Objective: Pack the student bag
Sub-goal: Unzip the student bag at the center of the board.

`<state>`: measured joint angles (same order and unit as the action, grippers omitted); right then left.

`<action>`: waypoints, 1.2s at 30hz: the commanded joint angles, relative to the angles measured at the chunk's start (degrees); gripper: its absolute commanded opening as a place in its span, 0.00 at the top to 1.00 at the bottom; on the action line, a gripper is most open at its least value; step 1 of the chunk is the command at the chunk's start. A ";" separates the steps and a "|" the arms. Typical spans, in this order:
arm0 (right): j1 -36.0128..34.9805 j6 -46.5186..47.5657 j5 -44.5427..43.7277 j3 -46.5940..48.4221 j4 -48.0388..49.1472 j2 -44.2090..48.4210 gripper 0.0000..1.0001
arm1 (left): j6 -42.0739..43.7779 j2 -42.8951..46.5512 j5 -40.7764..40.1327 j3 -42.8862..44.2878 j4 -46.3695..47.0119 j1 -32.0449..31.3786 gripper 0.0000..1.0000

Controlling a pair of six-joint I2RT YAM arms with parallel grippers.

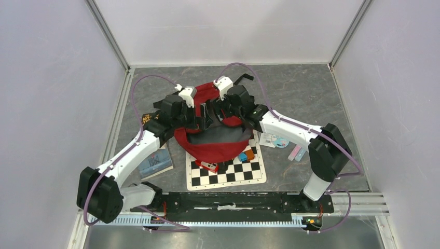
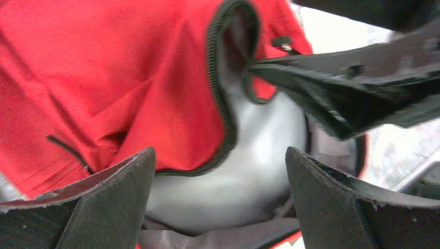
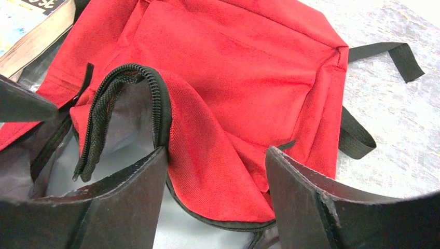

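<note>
The student bag (image 1: 214, 148), a red backpack with grey lining (image 1: 218, 136), lies open in the middle of the table, partly on a chessboard. My left gripper (image 1: 201, 119) hangs over the bag's mouth, open and empty. In the left wrist view (image 2: 220, 153) the grey lining (image 2: 249, 150) and black zipper edge (image 2: 223, 114) show between its fingers. My right gripper (image 1: 218, 112) is beside it, open. In the right wrist view (image 3: 217, 153) its fingers straddle the raised red flap (image 3: 207, 155) by the zipper (image 3: 104, 114), the left finger (image 3: 124, 202) inside the opening.
A chessboard (image 1: 228, 175) lies under the bag's near edge with a red toy (image 1: 208, 166) and blue and orange pieces (image 1: 245, 154) on it. A book (image 1: 154, 163) lies left. A card pack (image 1: 274, 140) and pink and blue erasers (image 1: 297, 153) lie right. Black straps (image 3: 389, 54) trail behind.
</note>
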<state>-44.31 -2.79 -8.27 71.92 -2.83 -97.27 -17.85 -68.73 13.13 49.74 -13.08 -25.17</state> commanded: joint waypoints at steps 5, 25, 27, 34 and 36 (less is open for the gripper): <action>1.84 -0.48 -1.92 3.67 2.39 -1.51 0.28 | -1.78 -5.60 -12.88 -0.78 6.50 -0.98 0.12; 1.16 8.78 5.84 -18.85 15.85 10.75 0.02 | 1.07 -7.72 -13.93 16.90 -7.25 1.66 0.98; 1.06 9.29 2.49 -18.68 16.64 8.83 0.02 | 1.23 -7.58 -13.39 17.49 -7.31 2.04 0.98; 1.23 11.57 -8.60 -13.45 17.64 2.49 0.35 | 2.52 -9.02 -10.55 20.63 -8.81 3.93 0.98; 1.45 12.47 -9.52 -10.62 15.73 2.17 0.63 | 3.14 -9.26 -10.44 21.98 -9.68 5.25 0.98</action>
<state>-43.22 6.87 -12.84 55.00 11.94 -94.43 -17.87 -77.56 1.08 67.05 -22.28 -21.80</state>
